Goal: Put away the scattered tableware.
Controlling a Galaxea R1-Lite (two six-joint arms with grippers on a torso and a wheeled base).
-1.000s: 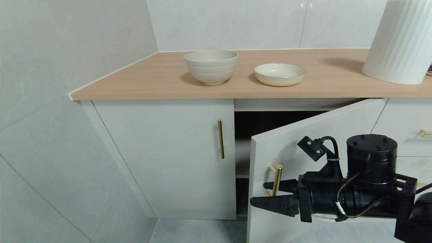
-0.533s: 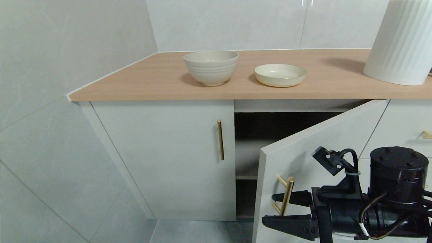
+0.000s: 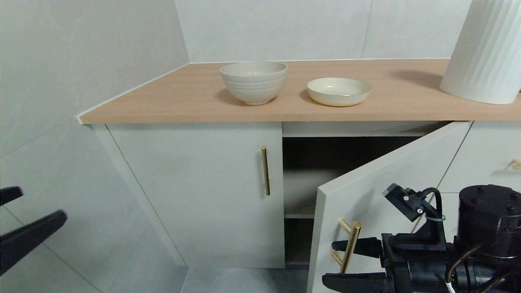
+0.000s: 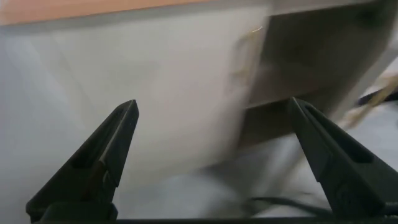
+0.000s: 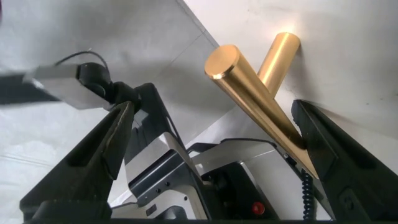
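- Looking down from the head view, the bowl [image 3: 253, 81] and the shallow dish [image 3: 338, 91] stand upright on the counter [image 3: 163, 101], near each other but not touching, with the bowl toward the robot's left.
- Below them the cupboard door [image 3: 366, 195] stands partly swung out, with dark shelf space [image 3: 301, 183] behind it.
- The right claw [image 3: 331, 262] is low at that door, its fingers spread, one on each side of the gold handle [image 3: 353, 236]. The handle's bar runs nearly upright, crosswise to the fingers.
- The left claw [image 3: 42, 202] sits low at the robot's far left, spread and holding nothing, well apart from door and counter.
- Both dishes lie up and away from either claw. I judge the free left arm the likelier one for the bowl, since the right would first have to slip off the handle.
- From the left wrist view, the left claw [image 4: 212, 102] has its fingers wide apart with nothing between them. It faces the blurred cupboard front, with the open compartment [image 4: 311, 68] off to one side beyond it.
- From the right wrist view, the right claw [image 5: 212, 106] straddles the handle [image 5: 249, 93]. The bar crosses the gap at a slant and seems to lie against one finger, with open space on the other side, so it is hooked rather than pinched.
- A pull along the door's swing should carry the door, I think. A pull along the bar would let it slide out.
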